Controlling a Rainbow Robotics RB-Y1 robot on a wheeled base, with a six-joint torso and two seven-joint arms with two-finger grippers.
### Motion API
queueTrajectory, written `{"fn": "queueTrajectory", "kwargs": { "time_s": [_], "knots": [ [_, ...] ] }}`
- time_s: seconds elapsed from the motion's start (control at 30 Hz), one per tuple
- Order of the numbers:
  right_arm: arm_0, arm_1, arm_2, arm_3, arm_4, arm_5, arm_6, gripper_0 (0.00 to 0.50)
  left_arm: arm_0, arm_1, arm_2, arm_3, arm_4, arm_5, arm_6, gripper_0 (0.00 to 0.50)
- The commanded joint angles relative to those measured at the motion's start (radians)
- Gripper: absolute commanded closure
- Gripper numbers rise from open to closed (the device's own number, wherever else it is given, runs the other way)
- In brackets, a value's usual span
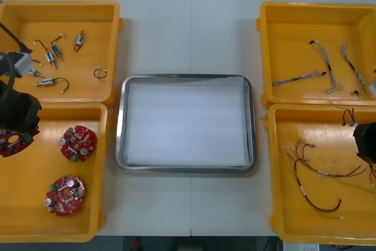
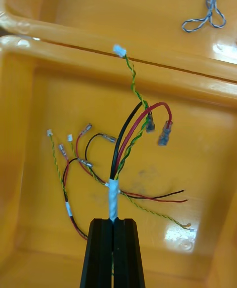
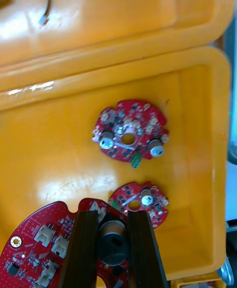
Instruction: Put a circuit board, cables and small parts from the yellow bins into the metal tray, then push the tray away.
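Red circuit board [image 3: 39, 248] clamped by left claw [image 3: 112, 219] across raised black component [image 3: 112, 246] for firm purchase; right claw [image 2: 113, 221] nipped on cable bundle [image 2: 114, 194] at taped waist, strands kept together; metal tray [image 1: 187, 168] bare.

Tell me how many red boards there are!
3 boards, all in the near left yellow bin: one held by the left gripper, two loose beside it. The right gripper pinches cables at the near right bin.
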Motion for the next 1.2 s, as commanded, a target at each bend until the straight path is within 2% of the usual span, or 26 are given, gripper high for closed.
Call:
{"fn": "queueTrajectory", "kwargs": {
  "time_s": [0.03,0.2,0.3,0.43,0.53,0.7,0.83,1.2],
  "knots": [
    [-0.027,-0.091,0.008,-0.038,-0.054,0.004,-0.006,0.500,-0.129,0.042,-0.130,-0.036,0.014,0.010,0.128,0.500],
    [-0.041,-0.145,0.074,-0.071,-0.061,0.004,-0.012,0.500,-0.229,0.022,-0.247,-0.048,0.014,0.010,0.217,0.500],
    [-0.059,-0.168,0.091,-0.078,-0.080,0.004,-0.012,0.500,-0.293,-0.020,-0.314,-0.051,0.014,0.010,0.285,0.500],
    [-0.091,-0.172,0.091,-0.052,-0.146,0.004,-0.012,0.500,-0.344,-0.076,-0.385,-0.051,-0.004,0.006,0.349,0.500],
    [-0.111,-0.174,0.091,-0.043,-0.168,0.004,-0.007,0.500,-0.373,-0.113,-0.443,-0.045,-0.033,-0.016,0.392,0.500],
    [-0.131,-0.184,0.109,-0.041,-0.174,0.004,-0.004,0.500,-0.413,-0.161,-0.553,-0.024,-0.099,-0.056,0.452,0.500],
    [-0.150,-0.200,0.152,-0.040,-0.146,0.004,-0.003,0.500,-0.439,-0.193,-0.632,0.033,-0.128,-0.112,0.483,0.500],
    [-0.165,-0.211,0.182,-0.041,-0.142,0.004,-0.003,0.500,-0.454,-0.250,-0.777,0.180,-0.249,-0.252,0.497,0.500]
  ]
}}
